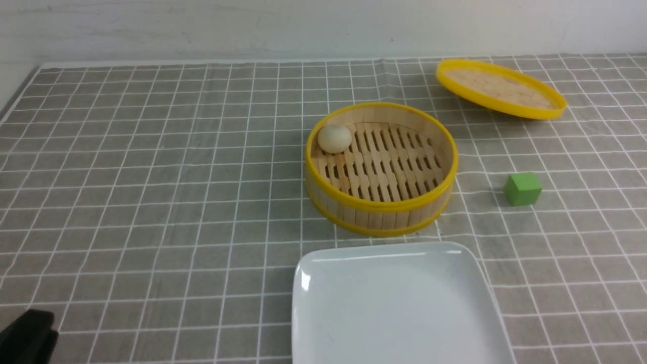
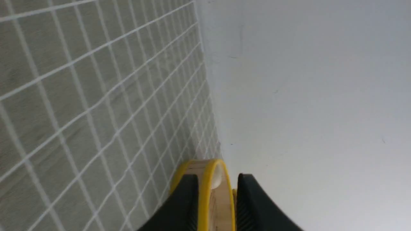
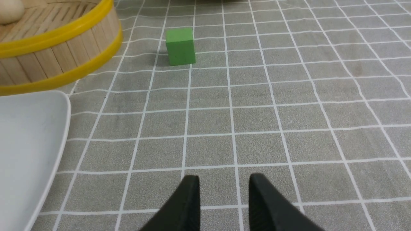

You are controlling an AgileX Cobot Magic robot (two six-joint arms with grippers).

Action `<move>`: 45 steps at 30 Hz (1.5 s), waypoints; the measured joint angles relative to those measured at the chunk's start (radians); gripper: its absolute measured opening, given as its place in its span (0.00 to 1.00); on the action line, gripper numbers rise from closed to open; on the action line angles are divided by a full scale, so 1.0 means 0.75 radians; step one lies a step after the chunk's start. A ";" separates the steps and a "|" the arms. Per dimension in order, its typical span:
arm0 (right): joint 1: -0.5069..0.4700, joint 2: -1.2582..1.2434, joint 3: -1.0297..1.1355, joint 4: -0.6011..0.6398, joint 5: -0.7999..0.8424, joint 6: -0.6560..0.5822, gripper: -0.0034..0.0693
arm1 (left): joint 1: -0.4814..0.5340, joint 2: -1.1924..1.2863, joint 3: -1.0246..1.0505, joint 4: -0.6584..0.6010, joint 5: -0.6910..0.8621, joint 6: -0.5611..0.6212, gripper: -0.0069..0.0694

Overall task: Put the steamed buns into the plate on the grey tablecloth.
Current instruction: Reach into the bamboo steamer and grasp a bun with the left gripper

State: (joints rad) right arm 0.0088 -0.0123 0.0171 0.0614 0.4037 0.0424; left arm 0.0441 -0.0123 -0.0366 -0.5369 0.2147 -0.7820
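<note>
Showing matte round bun (image 1: 334,139), glossy square plate (image 1: 399,308)

The grey tablecloth (image 1: 151,202) carries a white plate (image 1: 399,308), a bamboo steamer (image 1: 381,217) — and, apart, a green cube (image 1: 523,189) — plus a yellow-rimmed lid (image 1: 500,89).

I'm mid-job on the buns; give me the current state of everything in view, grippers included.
Bun: inside the steamer, not yet on the plate.
Steamer: lid off, bun inside.
Lid: off the steamer, tilted.
Plate: no bun on its visible part.
Green cube: resting on the cloth.
Tablecloth: spread out.
Left gripper: open, nothing between the fingertips.
Right gripper: open, nothing between the fingertips.
</note>
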 joint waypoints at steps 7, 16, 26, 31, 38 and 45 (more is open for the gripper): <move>0.000 0.000 0.000 0.000 0.000 0.000 0.38 | 0.000 0.319 -0.555 0.109 0.308 0.497 0.12; 0.000 0.000 0.000 0.000 0.000 0.000 0.38 | -0.006 1.510 -1.212 0.047 1.323 1.202 0.09; 0.000 0.000 0.000 0.000 0.000 0.000 0.38 | -0.390 2.127 -1.738 -0.022 1.200 1.285 0.14; 0.000 0.000 0.000 0.000 0.000 0.000 0.38 | -0.564 2.380 -2.073 0.244 1.096 1.076 0.30; 0.000 0.000 0.000 0.000 0.000 0.000 0.38 | -0.681 2.680 -2.459 0.437 1.099 0.983 0.57; 0.000 0.000 0.000 0.000 0.000 0.000 0.38 | -0.717 2.966 -2.835 0.561 1.156 0.983 0.78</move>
State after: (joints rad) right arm 0.0088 -0.0123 0.0171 0.0614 0.4037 0.0424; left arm -0.4940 2.2124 -2.1631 -0.1160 1.0817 -0.0444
